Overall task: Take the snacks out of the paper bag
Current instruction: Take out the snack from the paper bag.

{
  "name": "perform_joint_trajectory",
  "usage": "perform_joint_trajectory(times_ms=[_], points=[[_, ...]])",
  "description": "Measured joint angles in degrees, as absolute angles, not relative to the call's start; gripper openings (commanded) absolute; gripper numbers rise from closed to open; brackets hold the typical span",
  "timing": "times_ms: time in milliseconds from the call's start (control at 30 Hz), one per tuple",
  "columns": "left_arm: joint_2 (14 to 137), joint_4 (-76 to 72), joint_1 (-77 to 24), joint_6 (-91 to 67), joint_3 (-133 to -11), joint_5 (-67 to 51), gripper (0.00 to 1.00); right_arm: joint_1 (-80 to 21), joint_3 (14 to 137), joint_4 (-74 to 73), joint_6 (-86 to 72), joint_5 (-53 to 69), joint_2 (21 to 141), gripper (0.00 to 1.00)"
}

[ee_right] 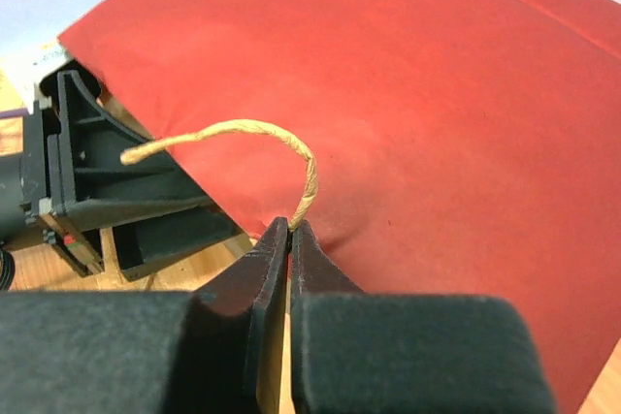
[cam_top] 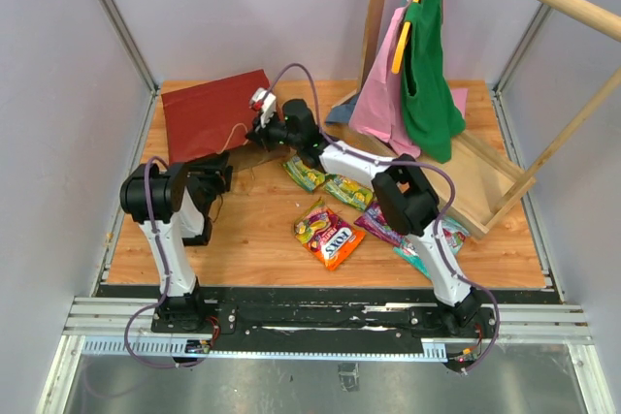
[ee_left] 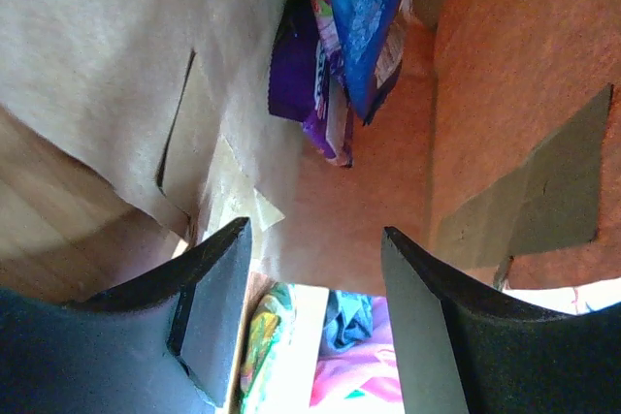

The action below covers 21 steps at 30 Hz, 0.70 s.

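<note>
An orange packet (cam_top: 332, 240) lies on the table (cam_top: 243, 249), near the middle of the front edge. To its right, a purple packet (cam_top: 374, 224) and a teal packet (cam_top: 444, 237) peek out from under the right arm. A little farther back lie two green packets (cam_top: 304, 174), side by side.

On the left side, the left gripper (cam_top: 217, 177) pokes into the open end of the paper bag (cam_top: 213, 113). Its two fingers (ee_left: 218, 298) stand partly open and hold nothing. Inside the bag, past the fingers, a blue packet (ee_left: 364, 26) and a purple packet (ee_left: 291, 79) lie against the brown paper wall. They do not touch the fingers.

The bag is dark red and lies on its side in the far left corner of the table. The right gripper (ee_right: 289, 232) reaches over to the bag's open end. It is closed tight on the twine handle (ee_right: 257, 133) and pinches the thin string between its tips.

At the far right corner stands a wooden frame (cam_top: 485, 181). A pink cloth (cam_top: 383, 94) and a green cloth (cam_top: 427, 84) hang from it.
</note>
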<state>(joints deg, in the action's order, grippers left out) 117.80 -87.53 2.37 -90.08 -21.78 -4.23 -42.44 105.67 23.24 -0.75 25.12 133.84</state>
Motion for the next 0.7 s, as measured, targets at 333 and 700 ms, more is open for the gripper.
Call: perform_joint_trajectory(times_ms=[333, 700], points=[[116.7, -87.5, 12.6, -89.9, -22.5, -10.9, 0.62, -50.2, 105.4, 23.7, 5.3, 12.9, 133.4, 0.01], [112.7, -87.3, 18.3, -87.4, -25.1, -17.9, 0.65, -52.1, 119.3, 22.5, 6.0, 8.5, 138.9, 0.01]])
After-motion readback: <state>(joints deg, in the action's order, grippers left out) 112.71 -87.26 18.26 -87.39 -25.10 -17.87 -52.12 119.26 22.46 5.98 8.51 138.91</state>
